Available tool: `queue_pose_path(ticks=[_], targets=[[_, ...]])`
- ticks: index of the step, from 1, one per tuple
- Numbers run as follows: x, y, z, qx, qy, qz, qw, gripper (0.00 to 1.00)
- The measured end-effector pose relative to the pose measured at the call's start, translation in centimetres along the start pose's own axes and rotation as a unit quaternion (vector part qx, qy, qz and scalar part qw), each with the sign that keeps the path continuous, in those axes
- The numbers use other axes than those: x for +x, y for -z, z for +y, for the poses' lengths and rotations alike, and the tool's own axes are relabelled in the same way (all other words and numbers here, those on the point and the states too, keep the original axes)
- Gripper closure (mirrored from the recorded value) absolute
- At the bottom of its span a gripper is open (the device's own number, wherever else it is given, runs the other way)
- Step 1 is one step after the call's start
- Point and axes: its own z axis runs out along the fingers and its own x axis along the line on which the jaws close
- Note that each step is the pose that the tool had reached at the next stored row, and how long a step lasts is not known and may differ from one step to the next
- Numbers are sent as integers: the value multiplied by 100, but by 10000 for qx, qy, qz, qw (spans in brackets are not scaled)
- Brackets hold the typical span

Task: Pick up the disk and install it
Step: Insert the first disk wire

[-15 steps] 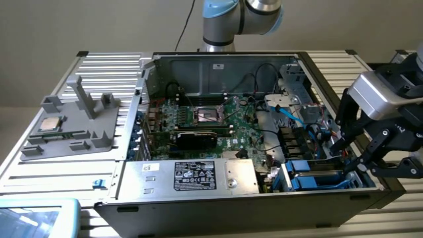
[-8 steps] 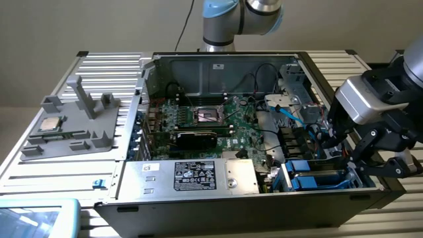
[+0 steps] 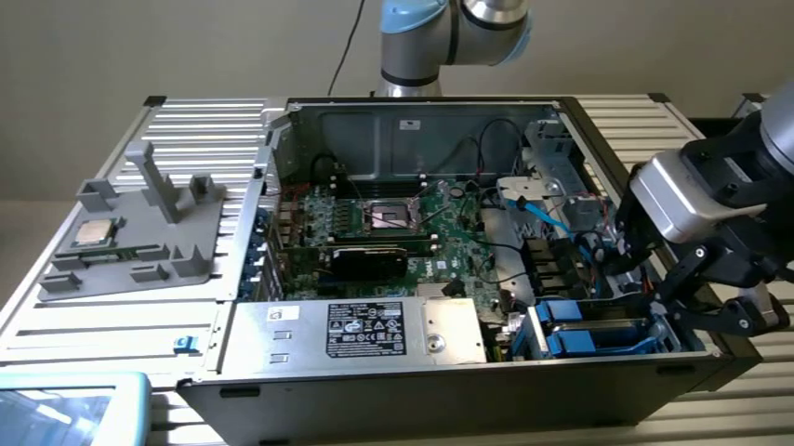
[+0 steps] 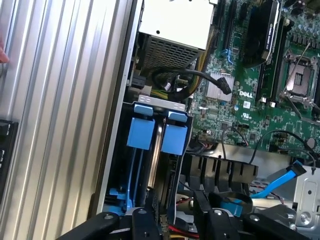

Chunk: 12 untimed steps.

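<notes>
Wrist view: hand (image 4: 172,222) near the disk (image 4: 175,140) in drive bay (image 4: 159,102); cannot tell its grip

The arm (image 3: 484,23) has the usual UR look: matte silver-grey rounded joint housings, a pale blue cap (image 3: 410,19) on the end of one, all on a shiny silver column (image 3: 407,85). A thin black cable (image 3: 351,42) trails alongside it. Out at the wrist there's a chunky light-grey block (image 3: 680,200) with rounded corners, backed by a black housing (image 3: 745,163). The hand (image 3: 697,299) is all black and kind of skeletal, built from flat jointed bars. Up close in the wrist view the bars look a bit glossy, with round silver screw heads at the pivots.
</notes>
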Motion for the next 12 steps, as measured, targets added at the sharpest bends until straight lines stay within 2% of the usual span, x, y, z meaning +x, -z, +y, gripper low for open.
queue_pose_path(ticks=[8, 12], targets=[[56, -24, -87, -3, 6, 1, 10000, 59], [76, -56, -91, -11, 9, 0, 10000, 59]])
